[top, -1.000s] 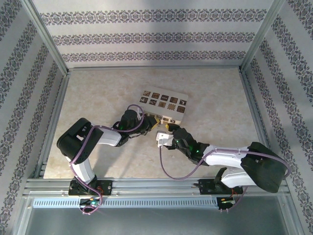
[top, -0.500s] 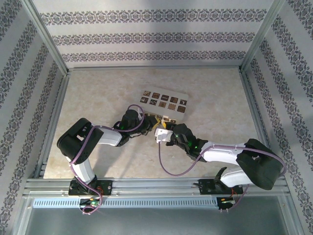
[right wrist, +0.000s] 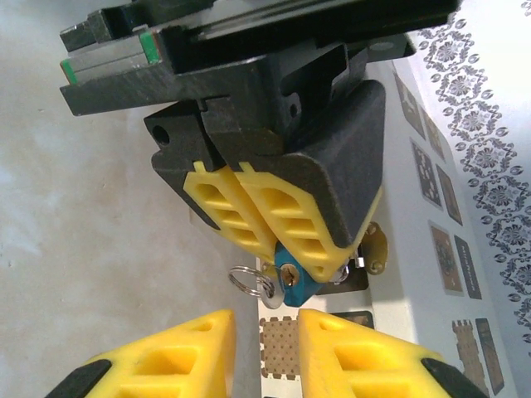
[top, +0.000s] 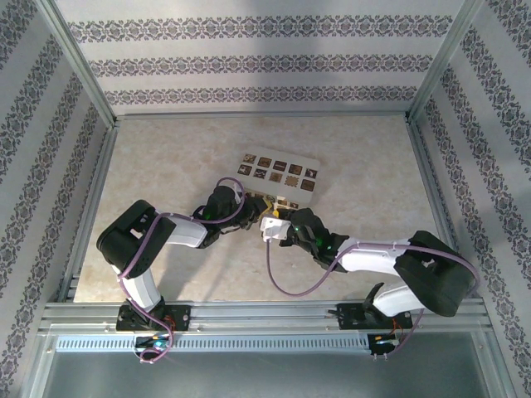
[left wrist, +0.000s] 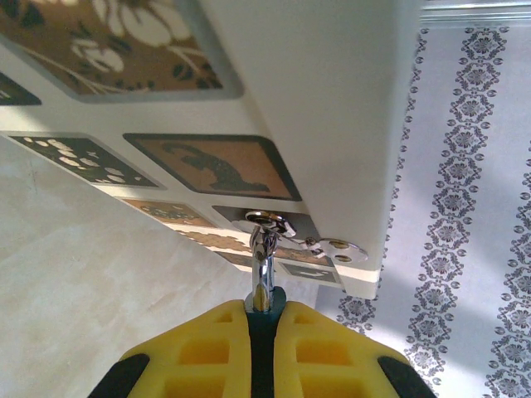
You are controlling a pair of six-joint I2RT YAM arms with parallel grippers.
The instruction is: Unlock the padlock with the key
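Observation:
The box (top: 278,172) is a cream block with dark brown squares, lying mid-table. In the left wrist view its face (left wrist: 332,99) looms overhead. My left gripper (left wrist: 264,311) is shut on the blue padlock, whose silver shackle is through the box's metal clasp. In the top view the left gripper (top: 251,201) meets the block's near edge. My right gripper (top: 278,214) sits just right of it. In the right wrist view the right gripper (right wrist: 265,352) stands open just short of the key head (right wrist: 294,283), with nothing between its fingers.
A small key ring (right wrist: 246,280) hangs from the key head. A metal clasp is on the box's front. Patterned walls and metal rails (top: 91,207) enclose the table. Purple cables (top: 286,290) trail from both arms.
My right arm has moved left, close to the key and the left gripper, and its jaws have narrowed. The left gripper has stayed shut on the padlock.

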